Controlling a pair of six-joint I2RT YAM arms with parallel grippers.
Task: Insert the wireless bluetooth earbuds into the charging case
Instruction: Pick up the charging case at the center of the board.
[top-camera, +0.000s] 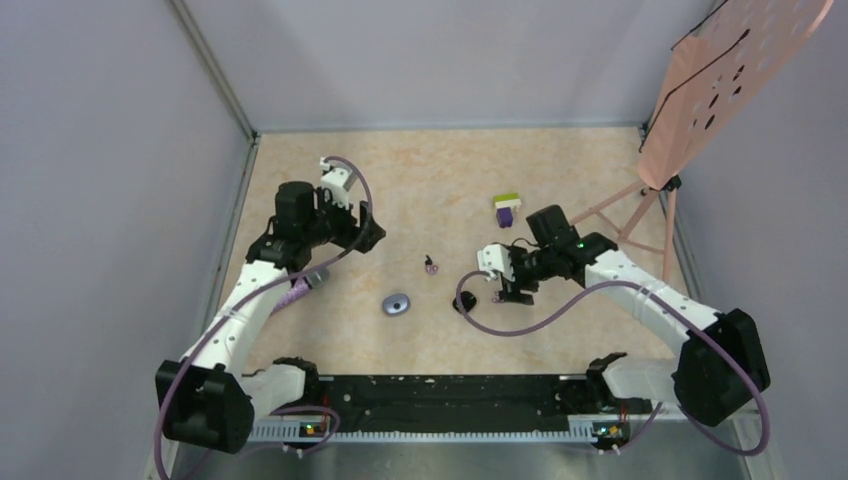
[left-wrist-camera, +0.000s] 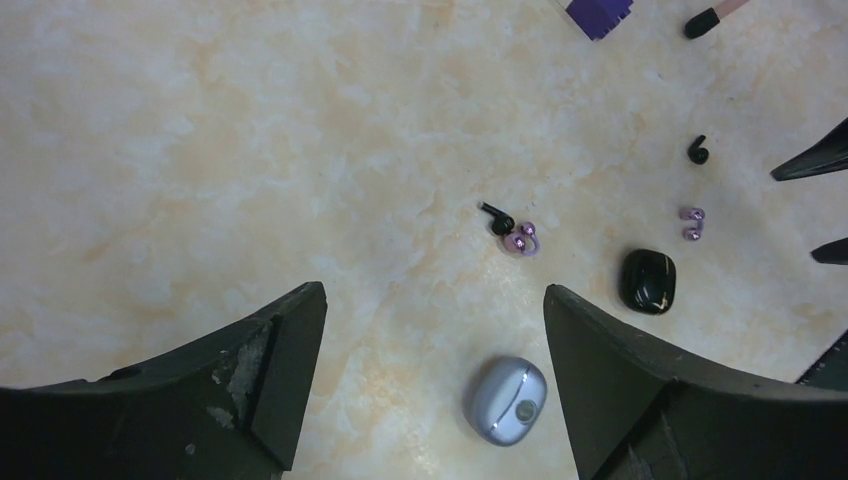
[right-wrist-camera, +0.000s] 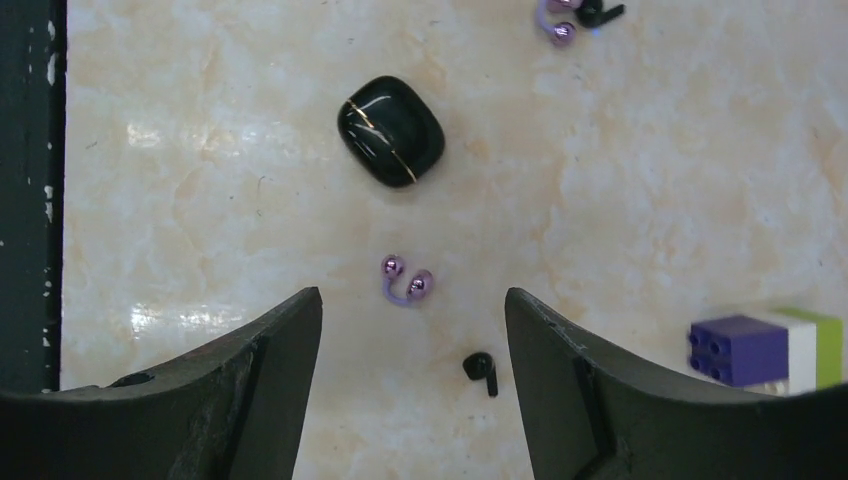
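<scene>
Two closed charging cases lie on the table: a glossy black one (right-wrist-camera: 391, 130) (left-wrist-camera: 647, 280) (top-camera: 465, 303) and a lavender-grey one (left-wrist-camera: 506, 399) (top-camera: 396, 304). A purple ring-like earbud (right-wrist-camera: 406, 280) (left-wrist-camera: 691, 222) and an all-black earbud (right-wrist-camera: 481, 368) (left-wrist-camera: 697, 150) lie just ahead of and between my right gripper's open jaws. A purple earbud and a black one lie together mid-table. My right gripper (right-wrist-camera: 412, 300) (top-camera: 500, 285) is open and empty, low over the two earbuds. My left gripper (left-wrist-camera: 434, 292) (top-camera: 372, 238) is open and empty, above the table to the left.
A green-and-purple block (top-camera: 508, 208) (right-wrist-camera: 760, 348) stands behind the right gripper. A pink perforated board on a stand (top-camera: 720, 90) leans at the back right. Grey walls close in the table on three sides. The dark base rail (top-camera: 450, 395) runs along the near edge.
</scene>
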